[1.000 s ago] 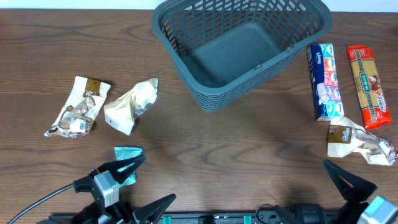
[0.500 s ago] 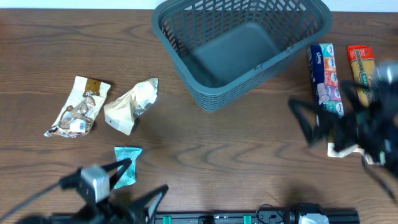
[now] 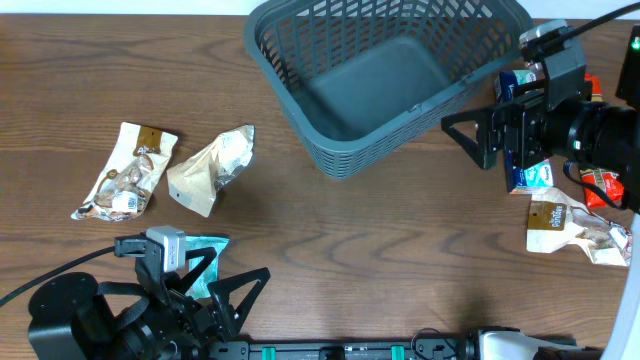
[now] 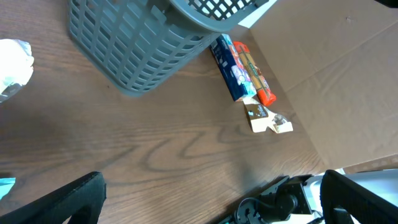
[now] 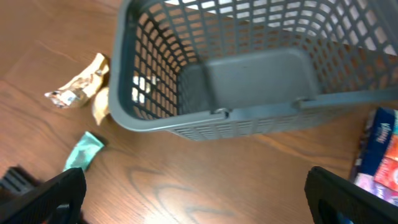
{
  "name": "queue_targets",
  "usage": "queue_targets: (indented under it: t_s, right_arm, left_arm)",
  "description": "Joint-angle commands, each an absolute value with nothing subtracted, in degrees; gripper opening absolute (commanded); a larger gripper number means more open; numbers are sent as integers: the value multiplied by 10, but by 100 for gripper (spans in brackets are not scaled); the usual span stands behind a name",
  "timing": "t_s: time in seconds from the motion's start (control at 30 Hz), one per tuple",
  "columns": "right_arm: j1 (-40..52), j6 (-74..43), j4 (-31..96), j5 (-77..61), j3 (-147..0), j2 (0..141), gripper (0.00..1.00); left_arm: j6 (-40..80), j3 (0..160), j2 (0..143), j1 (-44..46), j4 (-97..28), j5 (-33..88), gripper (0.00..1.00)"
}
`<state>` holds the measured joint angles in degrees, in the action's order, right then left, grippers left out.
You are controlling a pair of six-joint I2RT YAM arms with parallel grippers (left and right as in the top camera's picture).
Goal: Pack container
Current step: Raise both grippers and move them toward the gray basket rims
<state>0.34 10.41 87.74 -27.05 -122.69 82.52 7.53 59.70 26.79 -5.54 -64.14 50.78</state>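
The dark grey slotted basket (image 3: 380, 70) stands empty at the back middle of the table. My right gripper (image 3: 468, 135) hovers open and empty just right of the basket, over a blue packet (image 3: 530, 176). My left gripper (image 3: 228, 280) is open and empty at the front left, above a teal packet (image 3: 205, 255). Two cream snack packets (image 3: 125, 172) (image 3: 212, 168) lie at the left. The right wrist view looks down at the basket (image 5: 255, 78) and the teal packet (image 5: 84, 151). The left wrist view shows the basket's wall (image 4: 124, 50).
A red-orange packet (image 3: 600, 182) and a cream packet (image 3: 575, 225) lie at the right, partly under my right arm. They also show in the left wrist view as the orange packet (image 4: 255, 73) and the cream packet (image 4: 264, 118), next to the blue packet (image 4: 229, 67).
My right arm has swung up from the front right corner to beside the basket's right side. My left arm has shifted a little over the teal packet. No packet has moved.
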Motion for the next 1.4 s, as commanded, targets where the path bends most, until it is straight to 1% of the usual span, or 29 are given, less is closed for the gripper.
queue_targets:
  t_s: [0.0, 0.13, 0.27, 0.43, 0.73, 0.83, 1.1, 1.23, 1.37]
  right_arm:
    - [-3, 121, 873, -239, -1241, 831, 99]
    - [-27, 126, 849, -240, -1241, 843, 99]
    - [-52, 125, 821, -277, -1241, 868, 99]
    - [-72, 125, 787, -343, -1241, 923, 99]
    - [-84, 125, 765, -363, -1241, 988, 99]
    - [-92, 116, 744, -367, -1241, 991, 99]
    - [-106, 70, 665, -420, -1241, 993, 99]
    - [-105, 47, 623, -473, -1241, 1001, 99]
    - [-104, 37, 611, -497, -1241, 1008, 99]
  left_arm:
    - [85, 602, 271, -58, -642, 510, 99]
    - [139, 602, 271, -58, -642, 522, 99]
    - [141, 602, 271, -58, -652, 576, 99]
    - [142, 602, 271, -58, -683, 577, 99]
    - [143, 602, 271, -58, -685, 575, 99]
    - [177, 602, 271, -58, -684, 575, 99]
    - [184, 601, 276, -58, -643, 576, 99]
    - [184, 594, 289, -58, -625, 577, 98]
    - [183, 585, 309, -57, -593, 602, 99]
